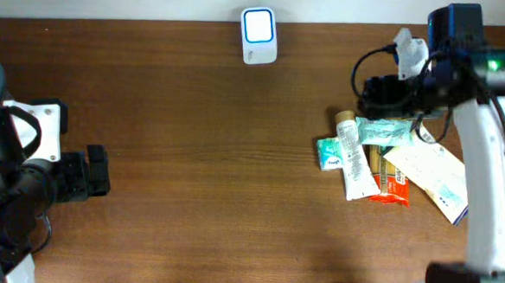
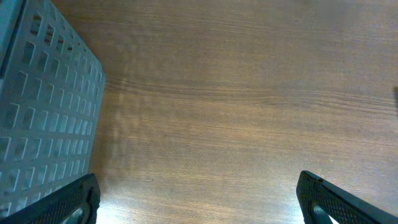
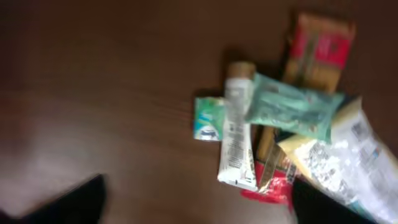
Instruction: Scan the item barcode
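The left jaws and right jaws both gape wide, empty. The items [image 1: 355, 164] lie heaped on the tabletop [image 1: 191, 156] near the right jaws, well apart from the scanner [image 1: 259, 35] at the far edge.

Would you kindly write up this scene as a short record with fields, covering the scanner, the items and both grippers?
scanner: white scanner, screen lit, at the far side of the table
items: one pile on the right: white tube, small green packet, teal pack, red packet, white bag
right gripper: open, above the pile, holding nothing
left gripper: open, empty, over bare wood
basket: grey perforated basket beside the left gripper
scan: no item at the scanner
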